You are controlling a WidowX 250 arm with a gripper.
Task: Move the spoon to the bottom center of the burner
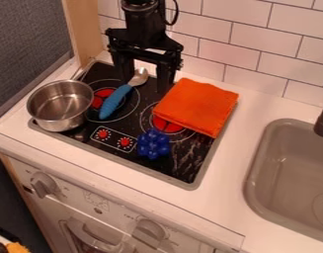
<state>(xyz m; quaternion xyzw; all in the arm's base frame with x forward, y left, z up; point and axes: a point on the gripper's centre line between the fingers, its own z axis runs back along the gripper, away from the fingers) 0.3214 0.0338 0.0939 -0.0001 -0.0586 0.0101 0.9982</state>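
- Black stovetop (192,154) lies beside a sink (254,170).
- Gripper (145,86) stands released, fingers spread.
- Blue-handled spoon (114,102) shows its bowl between them, handle slanting nearer the camera.

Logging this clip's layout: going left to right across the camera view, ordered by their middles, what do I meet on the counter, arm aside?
Metal pot, blue-handled spoon, knobbly blue object, orange cloth, sink.
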